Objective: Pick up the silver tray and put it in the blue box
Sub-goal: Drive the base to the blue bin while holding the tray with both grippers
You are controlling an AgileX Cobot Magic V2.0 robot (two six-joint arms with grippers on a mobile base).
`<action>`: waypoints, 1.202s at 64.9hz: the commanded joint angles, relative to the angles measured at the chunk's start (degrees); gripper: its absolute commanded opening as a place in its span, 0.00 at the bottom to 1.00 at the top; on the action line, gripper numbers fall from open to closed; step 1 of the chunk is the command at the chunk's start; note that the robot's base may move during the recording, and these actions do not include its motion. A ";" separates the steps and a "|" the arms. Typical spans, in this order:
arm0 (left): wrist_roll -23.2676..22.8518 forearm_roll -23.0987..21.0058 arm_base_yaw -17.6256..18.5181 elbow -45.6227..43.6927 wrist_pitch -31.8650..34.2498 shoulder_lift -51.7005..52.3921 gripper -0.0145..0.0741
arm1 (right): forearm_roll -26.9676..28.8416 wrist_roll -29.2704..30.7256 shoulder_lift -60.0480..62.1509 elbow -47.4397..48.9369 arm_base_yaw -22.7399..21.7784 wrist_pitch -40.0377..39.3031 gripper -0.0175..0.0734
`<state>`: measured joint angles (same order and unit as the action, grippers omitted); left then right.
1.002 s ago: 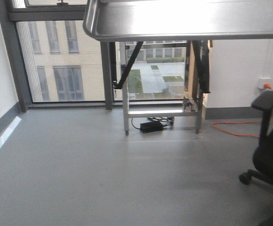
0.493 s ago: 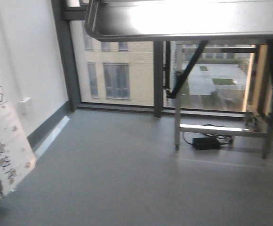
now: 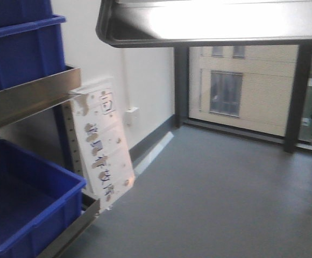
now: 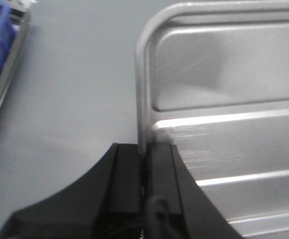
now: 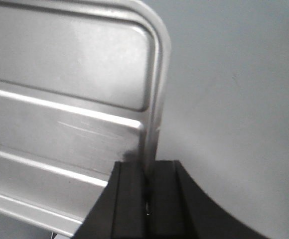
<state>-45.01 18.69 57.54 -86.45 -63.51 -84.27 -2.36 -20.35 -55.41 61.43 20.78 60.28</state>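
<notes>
The shallow, shiny silver metal tray [image 3: 215, 24] with rounded corners hangs in the air between both arms, level and high above the grey floor [image 3: 226, 188]. The left fingers [image 4: 127, 174] are clenched on the rolled rim of one short side. The right fingers [image 5: 129, 194] pinch the opposite rim in the same way. The wrist views show the long raised ridges running across the tray's floor.

This looks like the carrying step: the tray is lifted, but it is not yet over its target. The large, deep blue plastic box [image 3: 48, 212] sits open on the lower level of a metal shelf rack [image 3: 32, 99] at the left, with another blue crate [image 3: 24, 51] on the level above and a white printed placard [image 3: 102, 145] leaning beside it.

The next move probably calls for bringing the tray over to the lower box and easing it in under the upper shelf. Both arms would need to move together so the tray neither twists nor slips.
</notes>
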 commanded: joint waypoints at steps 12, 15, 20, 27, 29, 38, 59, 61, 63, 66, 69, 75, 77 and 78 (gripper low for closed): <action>0.66 3.03 -0.20 -1.76 -0.26 2.08 0.05 | -2.51 0.81 0.69 1.80 -0.49 -2.86 0.25; 0.66 3.03 -0.20 -1.76 -0.26 2.08 0.05 | -2.51 0.81 0.69 1.80 -0.49 -2.86 0.25; 0.66 3.03 -0.20 -1.76 -0.26 2.08 0.05 | -2.51 0.81 0.69 1.80 -0.49 -2.86 0.25; 0.66 3.03 -0.20 -1.76 -0.26 2.08 0.05 | -2.51 0.81 0.69 1.80 -0.49 -2.86 0.25; 0.66 3.03 -0.20 -1.76 -0.26 2.08 0.05 | -2.51 0.81 0.69 1.80 -0.49 -2.86 0.25; 0.66 3.03 -0.20 -1.76 -0.26 2.08 0.05 | -2.51 0.81 0.69 1.80 -0.49 -2.86 0.25; 0.66 3.03 -0.20 -1.76 -0.26 2.08 0.05 | -2.51 0.81 0.69 1.80 -0.49 -2.86 0.25; 0.66 3.03 -0.20 -1.76 -0.26 2.08 0.05 | -2.51 0.81 0.69 1.80 -0.49 -2.86 0.25; 0.66 3.03 -0.20 -1.76 -0.26 2.08 0.05 | -2.51 0.81 0.69 1.80 -0.49 -2.86 0.25; 0.66 3.03 -0.20 -1.76 -0.26 2.08 0.05 | -2.51 0.81 0.69 1.80 -0.49 -2.86 0.25; 0.66 3.03 -0.20 -1.76 -0.26 2.08 0.05 | -2.51 0.81 0.69 1.80 -0.49 -2.86 0.25; 0.66 3.03 -0.20 -1.76 -0.26 2.08 0.05 | -2.51 0.81 0.69 1.80 -0.49 -2.86 0.25; 0.66 3.03 -0.20 -1.76 -0.26 2.08 0.05 | -2.51 0.81 0.69 1.80 -0.49 -2.86 0.25; 0.66 3.03 -0.20 -1.76 -0.26 2.08 0.06 | -2.51 0.81 0.69 1.80 -0.49 -2.86 0.25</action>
<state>-45.01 18.69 57.54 -86.45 -63.62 -84.27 -2.36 -20.35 -55.41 61.43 20.78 60.28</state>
